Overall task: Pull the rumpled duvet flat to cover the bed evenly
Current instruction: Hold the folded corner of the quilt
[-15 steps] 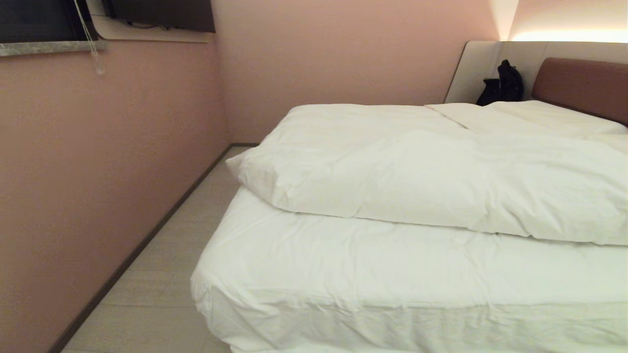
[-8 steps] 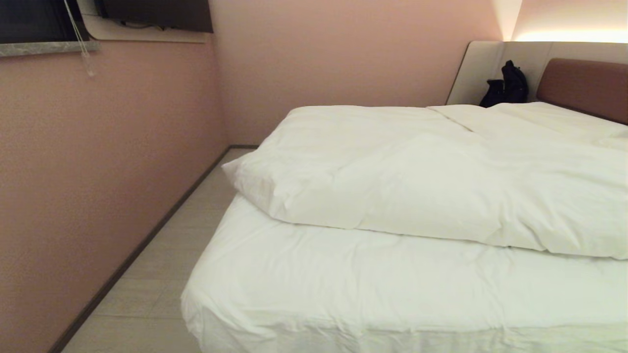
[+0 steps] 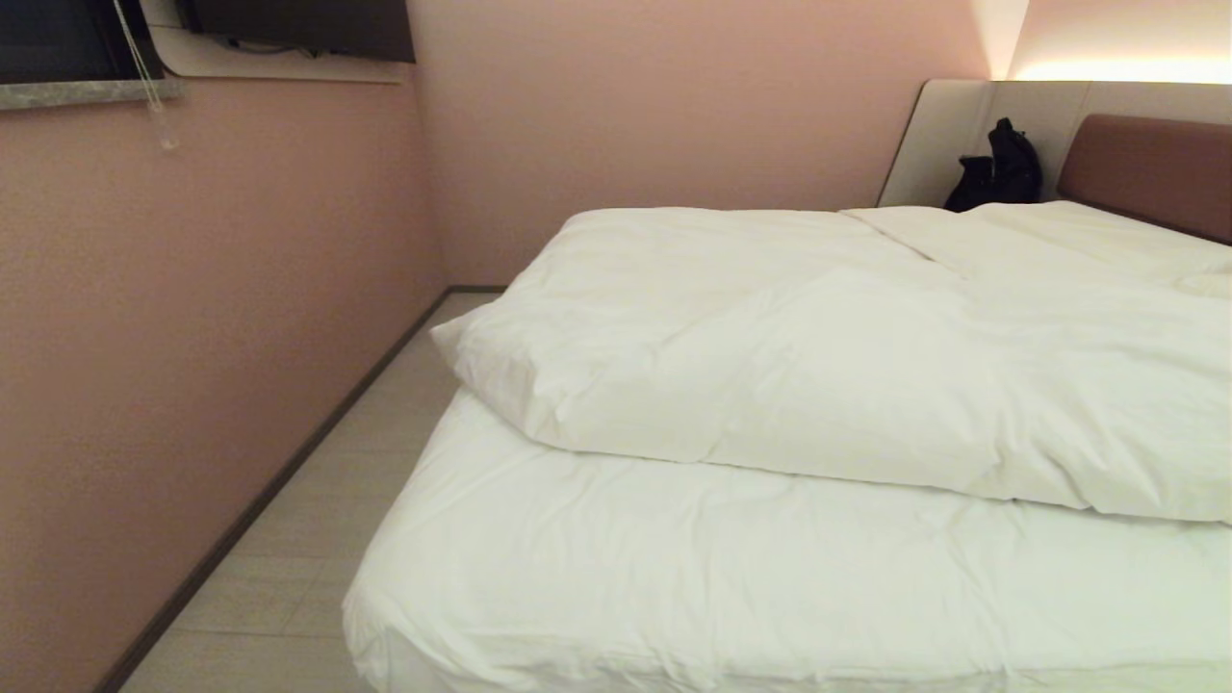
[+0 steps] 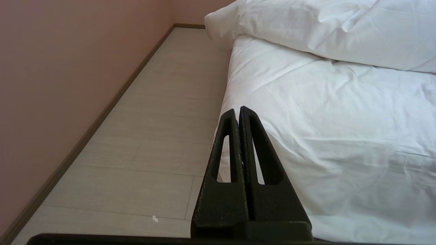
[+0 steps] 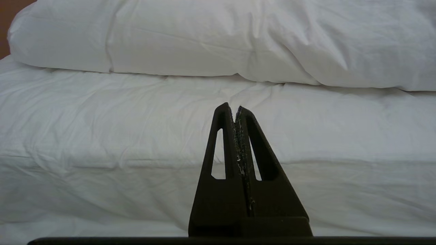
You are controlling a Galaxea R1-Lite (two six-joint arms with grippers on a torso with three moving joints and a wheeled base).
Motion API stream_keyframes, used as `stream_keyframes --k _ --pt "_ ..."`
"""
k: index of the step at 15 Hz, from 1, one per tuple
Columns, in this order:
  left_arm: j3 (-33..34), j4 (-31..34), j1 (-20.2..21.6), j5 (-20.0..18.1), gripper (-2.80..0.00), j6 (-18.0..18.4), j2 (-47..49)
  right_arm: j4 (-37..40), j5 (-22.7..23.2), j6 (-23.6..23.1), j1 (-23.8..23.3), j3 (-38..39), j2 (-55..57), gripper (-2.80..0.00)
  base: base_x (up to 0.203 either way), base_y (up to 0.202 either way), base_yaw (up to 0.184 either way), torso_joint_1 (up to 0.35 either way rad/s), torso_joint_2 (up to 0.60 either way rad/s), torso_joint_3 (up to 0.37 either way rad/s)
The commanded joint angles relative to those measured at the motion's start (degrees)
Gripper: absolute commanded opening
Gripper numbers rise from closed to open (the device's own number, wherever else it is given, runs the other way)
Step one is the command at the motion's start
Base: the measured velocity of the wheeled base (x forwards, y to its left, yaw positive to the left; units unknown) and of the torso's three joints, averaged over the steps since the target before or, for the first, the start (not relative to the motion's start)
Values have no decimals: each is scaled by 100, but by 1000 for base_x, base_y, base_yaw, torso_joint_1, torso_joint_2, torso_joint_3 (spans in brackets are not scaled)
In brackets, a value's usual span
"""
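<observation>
Duvet (image 3: 847,356) looks soft, puffy, light but bulky, so it should drag easily and bunch rather than slide as a sheet; it lies folded back in a thick roll across the middle of the bed (image 3: 674,577), well ahead of both sets of jaws, and the best hold looks like its near folded edge by the corners. Left gripper (image 4: 238,110) points level at the mattress corner with jaws pressed together on nothing. Right gripper (image 5: 235,108) points level at the bed's near side, jaws also pressed together, empty, fold straight ahead.
</observation>
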Motion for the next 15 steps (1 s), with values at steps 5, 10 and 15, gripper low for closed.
stream_keyframes --k 5,10,15 --pt "-1 -2 7 3 -280 -5 0 -2 1 0 0 0 7 -280 0 0 0 0 0 0" --pt "-1 -2 -2 3 -280 1 0 -2 1 0 0 0 7 -280 0 0 0 0 0 0" --pt "7 -2 7 3 -280 1 0 -2 1 2 0 0 7 -280 0 0 0 0 0 0"
